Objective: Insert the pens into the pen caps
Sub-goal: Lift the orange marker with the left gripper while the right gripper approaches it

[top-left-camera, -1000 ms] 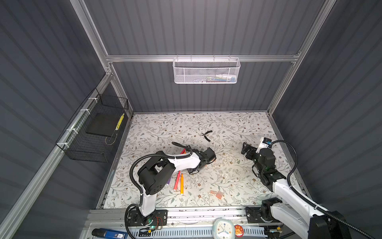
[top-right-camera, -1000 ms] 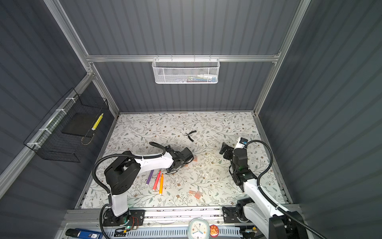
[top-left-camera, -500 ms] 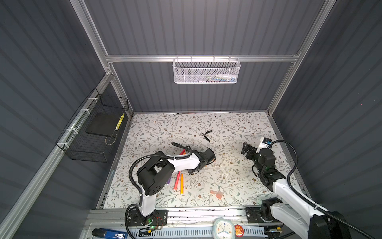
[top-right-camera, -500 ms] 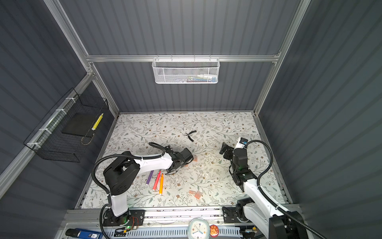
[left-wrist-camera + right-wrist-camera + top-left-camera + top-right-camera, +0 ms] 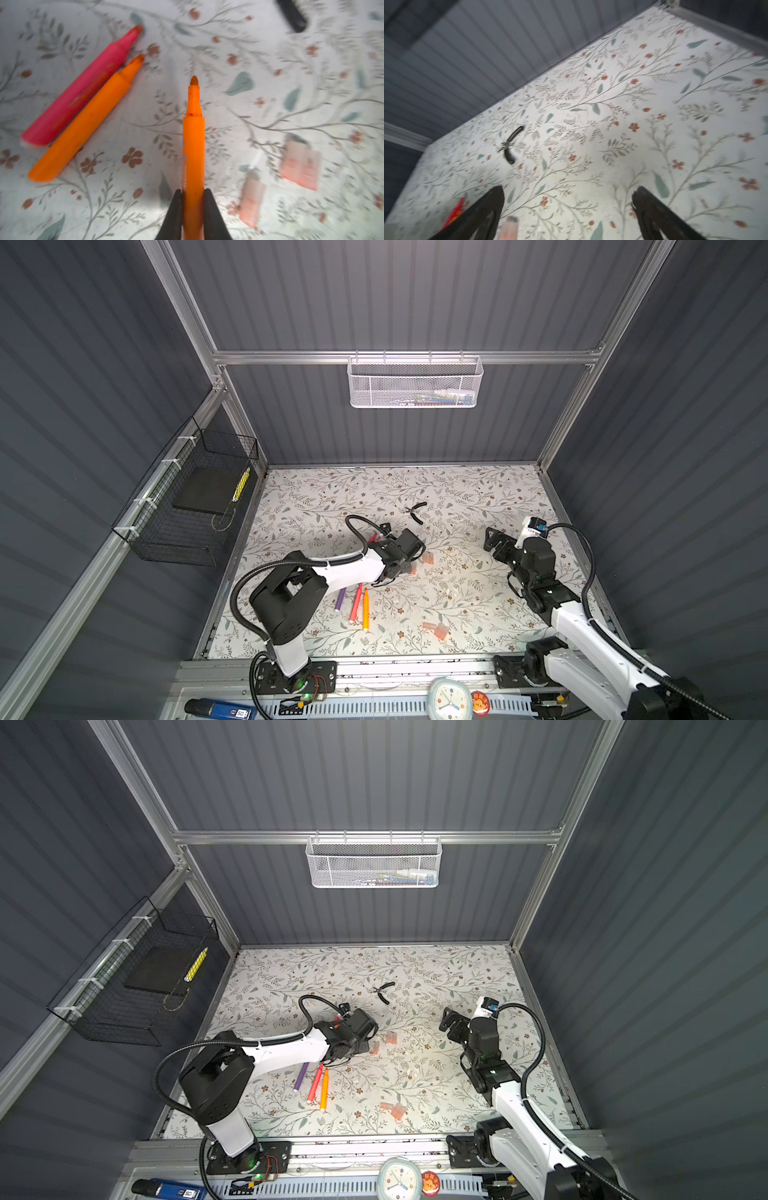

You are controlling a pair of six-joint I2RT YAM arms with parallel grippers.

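Note:
My left gripper is shut on an orange pen, whose pointed tip sticks out ahead of the jaws, low over the floral mat. Beside it lie a pink pen and another orange pen. Two pinkish pen caps lie on the other side. In a top view the left gripper is near the mat's middle, with purple, pink and orange pens nearer the front. More caps lie apart. My right gripper hangs open and empty.
Black-handled pliers lie toward the back of the mat. A white mesh basket hangs on the back wall and a black wire basket on the left wall. A clock sits on the front rail.
My left gripper has closed on the orange pen. The right arm has stayed where it was, open.

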